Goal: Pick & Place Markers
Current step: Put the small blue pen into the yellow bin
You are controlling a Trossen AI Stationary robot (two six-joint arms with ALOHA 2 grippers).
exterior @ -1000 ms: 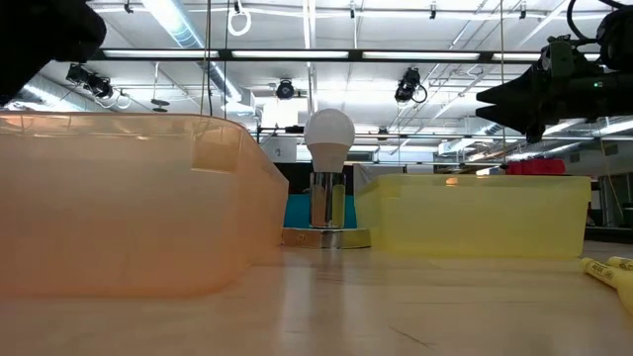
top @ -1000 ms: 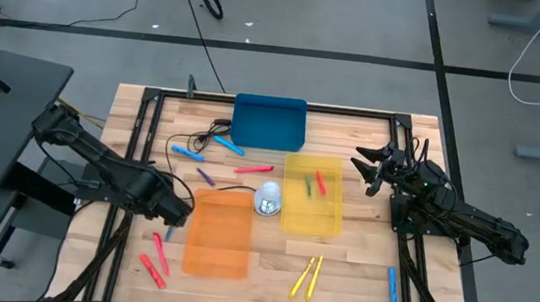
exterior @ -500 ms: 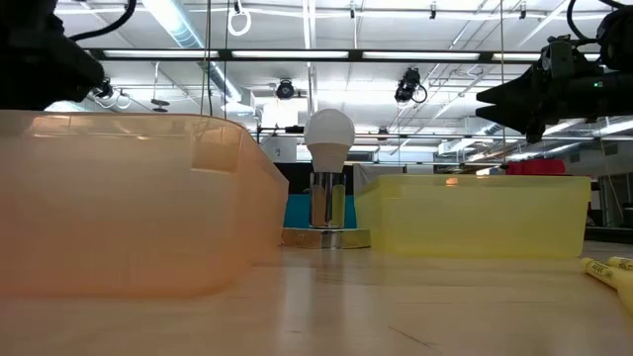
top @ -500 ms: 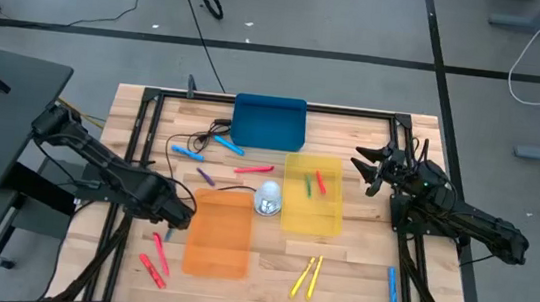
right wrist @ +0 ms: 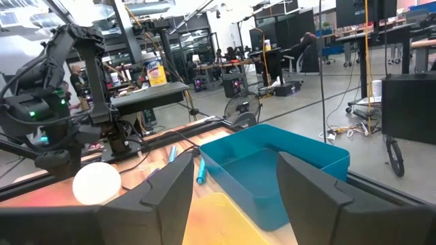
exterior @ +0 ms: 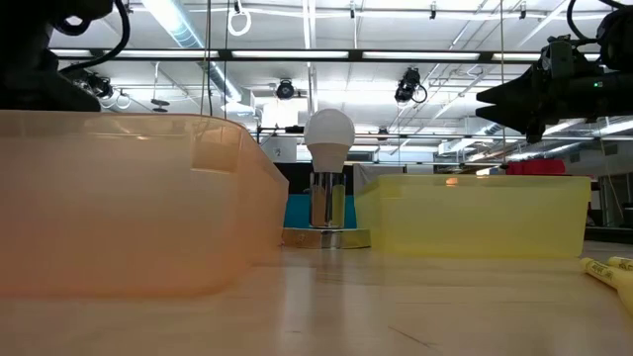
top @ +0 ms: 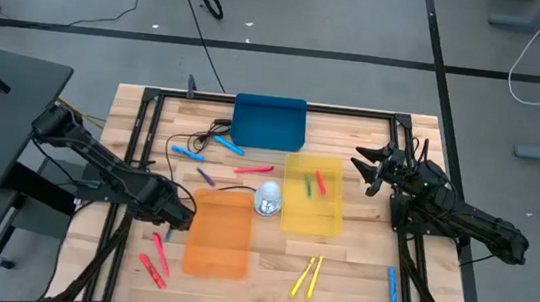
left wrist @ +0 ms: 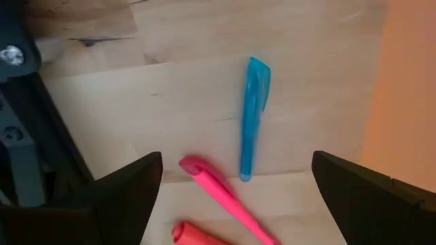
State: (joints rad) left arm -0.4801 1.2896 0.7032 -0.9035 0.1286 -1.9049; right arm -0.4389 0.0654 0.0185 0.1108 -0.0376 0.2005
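Note:
My left gripper (top: 175, 218) points down, open, near the orange tray's (top: 219, 232) left side. In the left wrist view its fingers (left wrist: 136, 187) stand apart on either side of a light blue marker (left wrist: 253, 116) lying flat on the wood, without touching it. Two red markers (left wrist: 218, 197) lie close by it. Other markers lie about the table: light blue (top: 188, 150), purple (top: 205, 176), red (top: 254, 169), two yellow (top: 307, 276), blue (top: 392, 288). A green and a red one (top: 319, 183) lie in the yellow tray (top: 333, 218). My right gripper (top: 363, 171) waits open and level at the table's right.
A blue tray (top: 269, 121) stands at the far middle, and a white bulb on a metal base (top: 268, 199) between the trays. A black cable (top: 196, 138) curls at the far left. Black frame rails (top: 139, 157) run along the table's sides.
My left gripper has come down toward the table beside the orange tray, still open and pointing down. The markers have stayed where they were.

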